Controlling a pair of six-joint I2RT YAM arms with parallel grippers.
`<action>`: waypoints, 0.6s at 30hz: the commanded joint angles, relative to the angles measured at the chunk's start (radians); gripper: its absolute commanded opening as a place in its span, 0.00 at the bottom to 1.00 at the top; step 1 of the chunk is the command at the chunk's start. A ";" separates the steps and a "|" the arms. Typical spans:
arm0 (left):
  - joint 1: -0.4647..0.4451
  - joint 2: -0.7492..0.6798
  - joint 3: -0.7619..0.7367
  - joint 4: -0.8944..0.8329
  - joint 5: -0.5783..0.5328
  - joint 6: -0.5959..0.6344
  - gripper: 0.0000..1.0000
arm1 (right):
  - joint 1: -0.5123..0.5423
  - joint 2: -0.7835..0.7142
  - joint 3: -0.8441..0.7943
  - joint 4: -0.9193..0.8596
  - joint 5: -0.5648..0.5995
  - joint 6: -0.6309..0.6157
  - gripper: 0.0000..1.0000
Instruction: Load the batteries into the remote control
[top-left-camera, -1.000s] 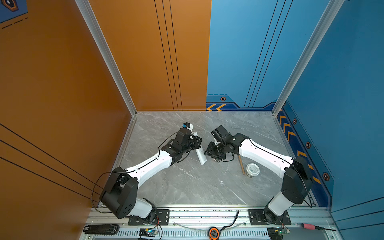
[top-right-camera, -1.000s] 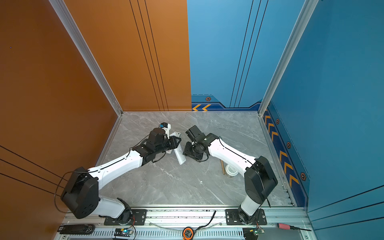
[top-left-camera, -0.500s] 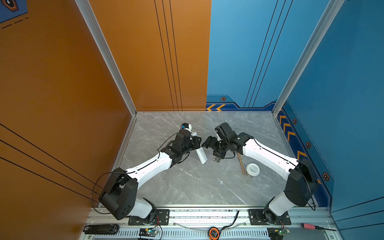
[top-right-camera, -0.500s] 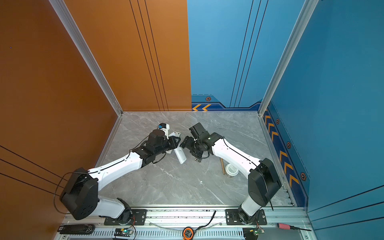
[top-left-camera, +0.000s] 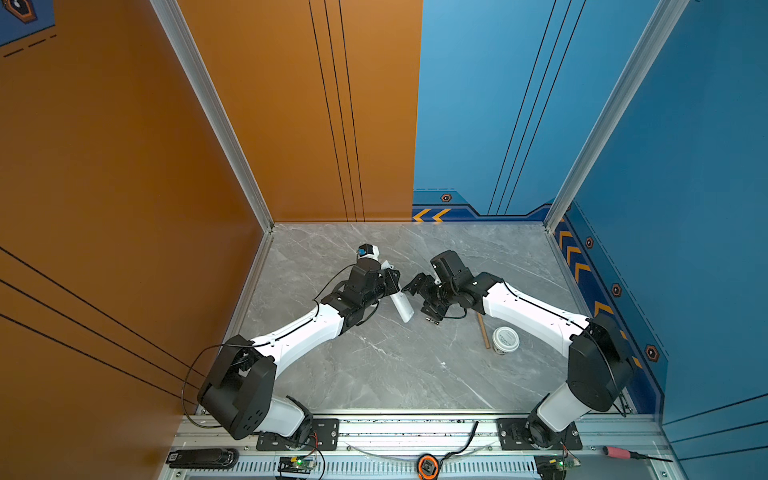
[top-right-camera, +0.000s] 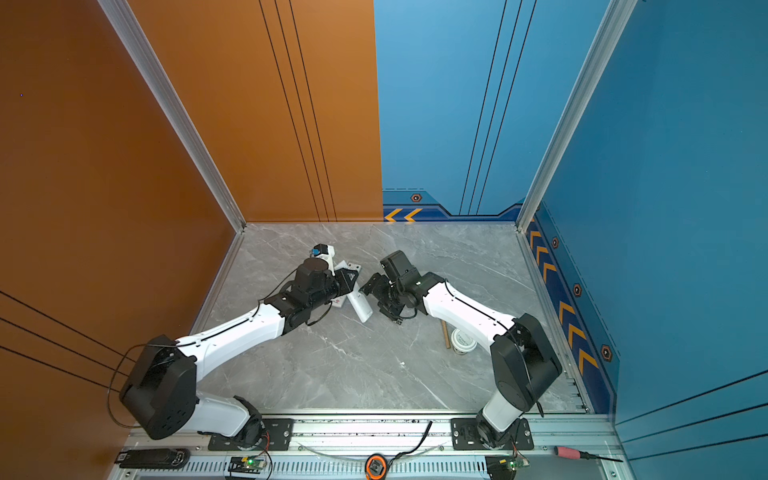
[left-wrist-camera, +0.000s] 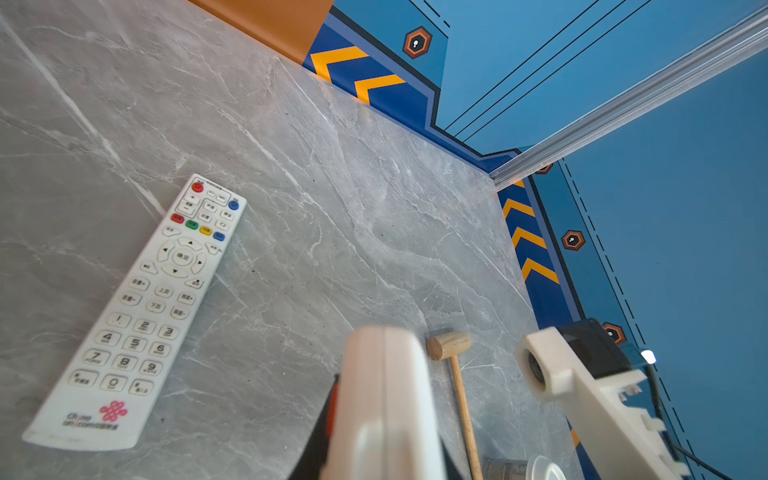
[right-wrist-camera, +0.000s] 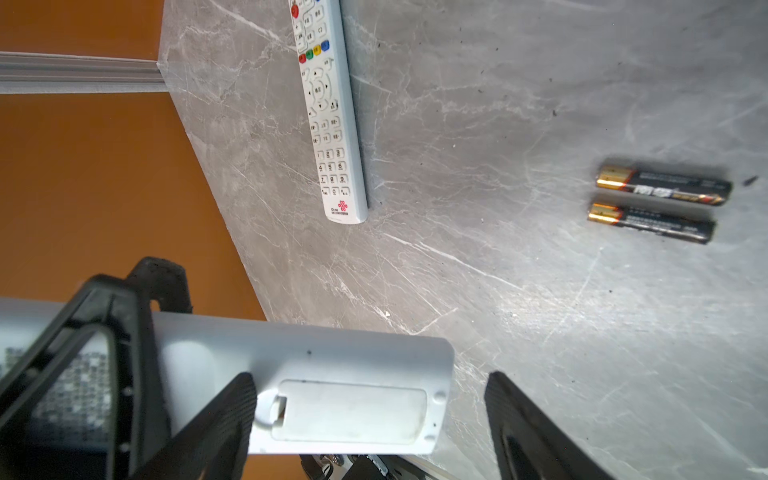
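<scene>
Batteries (right-wrist-camera: 663, 185) (right-wrist-camera: 650, 223) two, remotes (right-wrist-camera: 332, 124) (right-wrist-camera: 311, 357) two; left fingers (right-wrist-camera: 129, 324) clench one remote, right fingers (right-wrist-camera: 519, 415) spread open.

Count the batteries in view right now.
2. One battery and a second battery lie side by side on the table, seen by the right wrist camera. More may be hidden under the arms; the top views are too coarse to tell.

1. Wooden mallet (top-left-camera: 482, 330): lies flat on the grey marbled surface (top-left-camera: 374, 365); its head shows in the left wrist view.
2. Small white cup (top-left-camera: 505, 340): just beside the mallet's handle end, on the blue-wall side.
3. Red-handled screwdriver (top-left-camera: 619, 453): well apart from the mallet, on the front metal rail (top-left-camera: 415, 426).
4. Orange tape measure (top-left-camera: 428, 465): same rail, well apart from the mallet.
</scene>
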 joint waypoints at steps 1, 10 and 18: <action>-0.006 0.001 0.028 0.039 0.001 -0.006 0.00 | 0.011 0.033 0.017 0.007 -0.008 0.007 0.83; -0.003 0.019 0.047 0.041 -0.004 -0.014 0.00 | 0.020 0.076 0.061 -0.010 -0.019 -0.023 0.82; 0.015 0.042 0.057 0.082 0.008 -0.058 0.00 | 0.020 0.077 0.050 -0.018 -0.015 -0.023 0.81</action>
